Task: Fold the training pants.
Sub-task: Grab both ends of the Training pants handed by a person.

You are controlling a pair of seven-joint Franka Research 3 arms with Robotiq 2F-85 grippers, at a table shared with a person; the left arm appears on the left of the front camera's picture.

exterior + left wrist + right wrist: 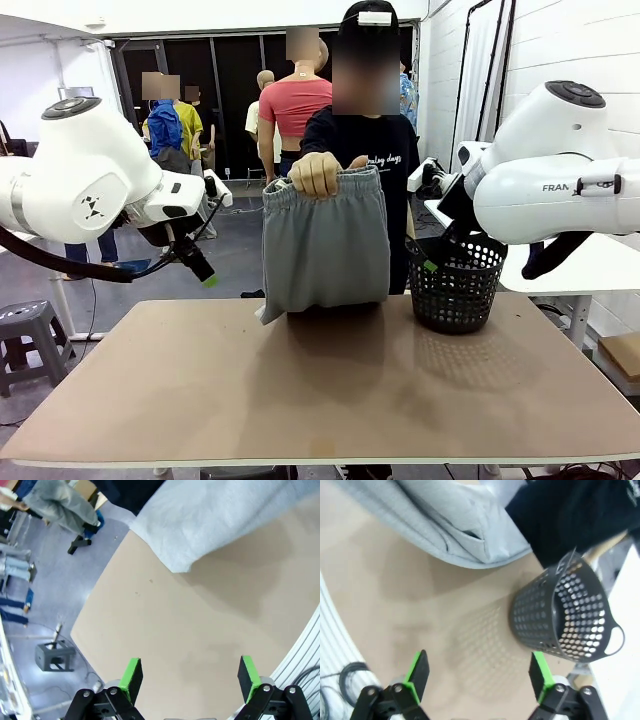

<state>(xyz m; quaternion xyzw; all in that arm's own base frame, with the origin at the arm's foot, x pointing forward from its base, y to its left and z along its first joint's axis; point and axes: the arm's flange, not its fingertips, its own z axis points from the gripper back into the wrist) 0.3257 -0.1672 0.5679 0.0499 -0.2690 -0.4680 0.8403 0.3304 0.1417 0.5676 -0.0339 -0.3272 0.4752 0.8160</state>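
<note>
A person at the far side holds the light grey training pants up by the gathered waistband with both hands; the lower end touches the table. The pants fill the upper right of the left wrist view, and in the right wrist view the pants sag onto the table. My left gripper hangs in the air left of the pants. Seen from its wrist, the left gripper is open with nothing between its green pads. My right gripper is open too, above the table near the basket.
A black mesh basket stands on the tan table at the right, beside the pants; the basket lies just ahead of my right gripper. People stand in the background. A grey stool sits left of the table.
</note>
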